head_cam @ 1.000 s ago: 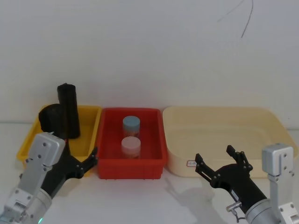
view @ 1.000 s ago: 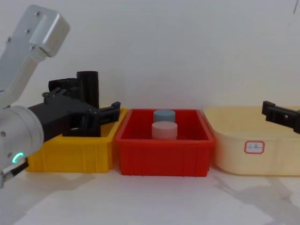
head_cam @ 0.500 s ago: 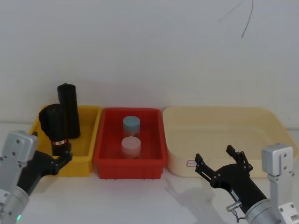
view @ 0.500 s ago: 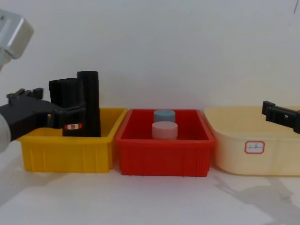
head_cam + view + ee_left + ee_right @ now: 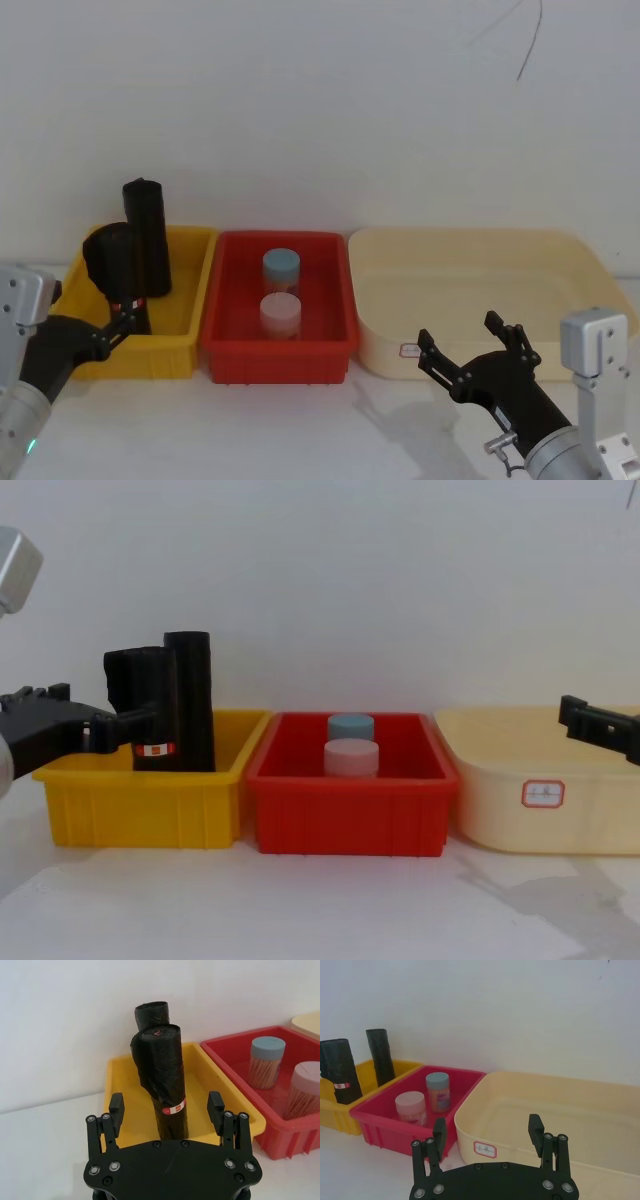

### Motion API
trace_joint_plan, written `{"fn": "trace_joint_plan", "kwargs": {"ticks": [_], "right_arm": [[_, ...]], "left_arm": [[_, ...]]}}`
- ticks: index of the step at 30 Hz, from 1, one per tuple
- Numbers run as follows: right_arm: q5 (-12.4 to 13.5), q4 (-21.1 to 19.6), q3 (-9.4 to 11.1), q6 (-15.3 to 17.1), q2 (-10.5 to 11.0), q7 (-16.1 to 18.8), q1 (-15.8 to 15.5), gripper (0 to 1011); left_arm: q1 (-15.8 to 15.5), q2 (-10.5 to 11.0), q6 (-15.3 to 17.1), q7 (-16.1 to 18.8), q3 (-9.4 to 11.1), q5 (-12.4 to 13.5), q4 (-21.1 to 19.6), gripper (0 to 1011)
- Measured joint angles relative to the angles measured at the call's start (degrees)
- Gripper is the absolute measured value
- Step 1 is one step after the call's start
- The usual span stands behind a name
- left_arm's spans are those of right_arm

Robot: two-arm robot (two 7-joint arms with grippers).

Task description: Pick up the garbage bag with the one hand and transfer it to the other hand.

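I read: crinkled black plastic garbage-bag roll (image 5: 162, 1080), red-white band, upright in glossy yellow plastic bin (image 5: 125, 1075), front-left corner | left gripper (image 5: 166, 1106) spread, unclenched, just before it | right gripper (image 5: 487, 1127) spread, empty, before cream tub (image 5: 600, 1110).

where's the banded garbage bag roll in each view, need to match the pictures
Head: far left, garbage bag upright in the yellow bin, before the plain roll.
Chest: left, just left of the plain roll.
Left wrist: ahead, between the left gripper's open jaws.
Right wrist: far off, past the red bin.
Shared landmark: the yellow bin.
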Motion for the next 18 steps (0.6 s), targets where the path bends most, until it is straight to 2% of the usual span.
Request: {"fn": "trace_joint_plan", "kwargs": {"ticks": [5,18], "right_arm": [[0.00,0.00,0.00,0.00,0.00,0.00,0.00,1001],[0.00,0.00,0.00,0.00,0.00,0.00,0.00,1001]], "left_arm": [[-2.09,-1.78,-0.13,-1.77,-0.57,-1.90,3.45,1001],[-6.43,-4.56,-1.88,-5.61,-1.05,-4.16,10.04,1002]]}}
